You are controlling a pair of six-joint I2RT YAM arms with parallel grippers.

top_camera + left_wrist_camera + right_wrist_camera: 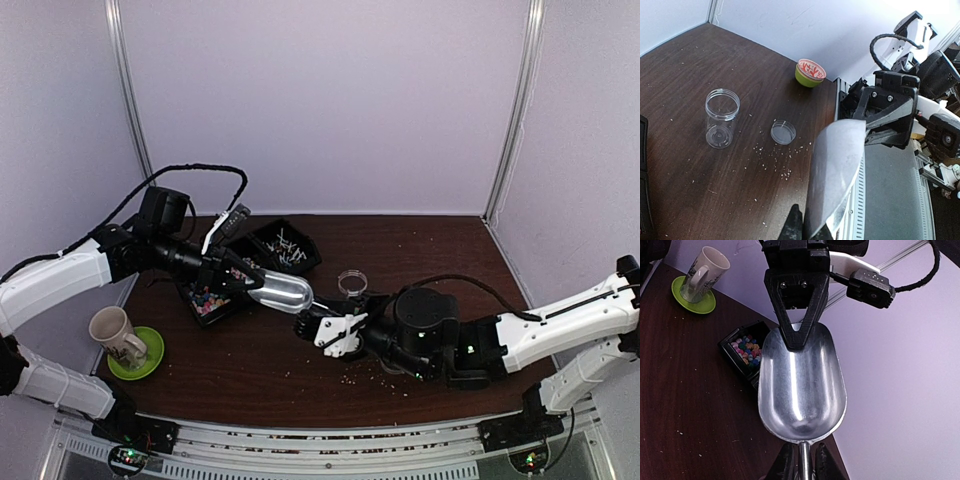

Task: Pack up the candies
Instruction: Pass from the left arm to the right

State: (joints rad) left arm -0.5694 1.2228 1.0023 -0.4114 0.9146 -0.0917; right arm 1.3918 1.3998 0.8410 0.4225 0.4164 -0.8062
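An empty metal scoop (282,293) hangs above the table between both arms. My left gripper (811,227) is shut on the rim of its bowl (835,170). My right gripper (804,460) is closing on its thin handle, with the bowl (802,385) pointing away from it. Multicoloured candies (746,347) fill a black bin (208,300) left of the scoop. White stick candies (285,248) lie in a second black bin behind it. A clear jar (721,117) stands open and empty on the table, its lid (783,132) flat beside it.
A mug (115,332) stands on a green saucer (150,357) at the front left. A green bowl with a red-and-white inside (810,73) sits near the right arm's base. Pale crumbs (782,170) are scattered over the dark table (250,370).
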